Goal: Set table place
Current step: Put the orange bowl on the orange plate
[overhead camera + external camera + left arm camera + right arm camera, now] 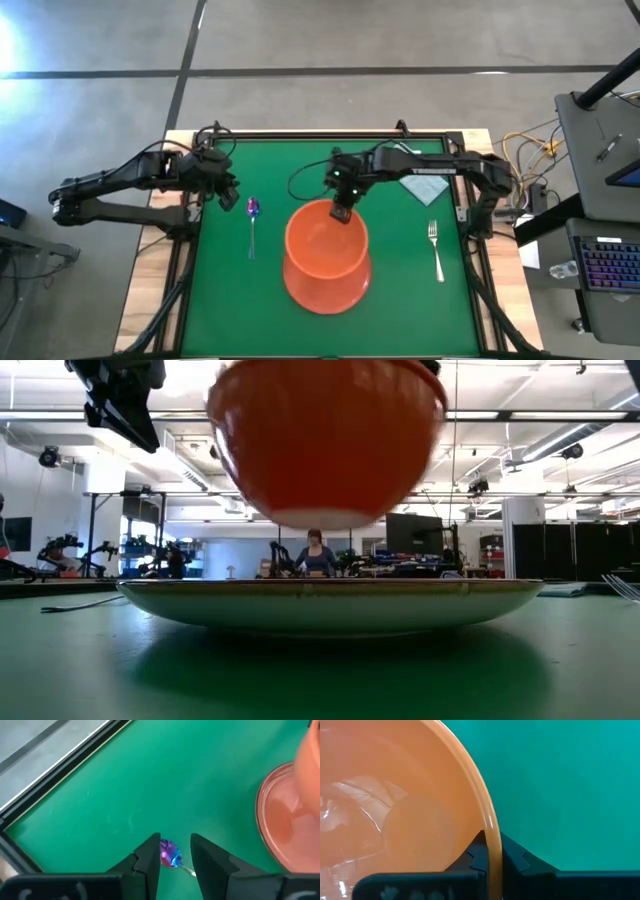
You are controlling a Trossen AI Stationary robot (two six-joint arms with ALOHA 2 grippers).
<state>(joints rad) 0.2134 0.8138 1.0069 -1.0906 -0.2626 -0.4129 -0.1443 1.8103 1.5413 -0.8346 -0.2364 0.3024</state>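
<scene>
My right gripper (343,212) is shut on the far rim of the round orange bowl (325,242), which hangs above the flat orange plate (330,300). In the low view the bowl (325,440) is clear of the plate (330,605), which lies flat on the green table (230,300). My left gripper (230,198) is open and held above the table, just left of the spoon (252,225). In the left wrist view the spoon's purple end (170,854) shows between its fingers, below them. The silver fork (435,250) lies right of the plate. My right gripper pinches the bowl's rim (492,837) at its far side, one finger (475,854) inside the bowl and one (517,856) outside. The fingers come from above, pointing down. The bowl hangs mouth up, lifted clear over the plate.
A pale blue-green folded cloth (425,188) lies at the far right of the table, under the right arm. Bare green top shows at the near left and near right. A person (315,555) sits far off in the room behind.
</scene>
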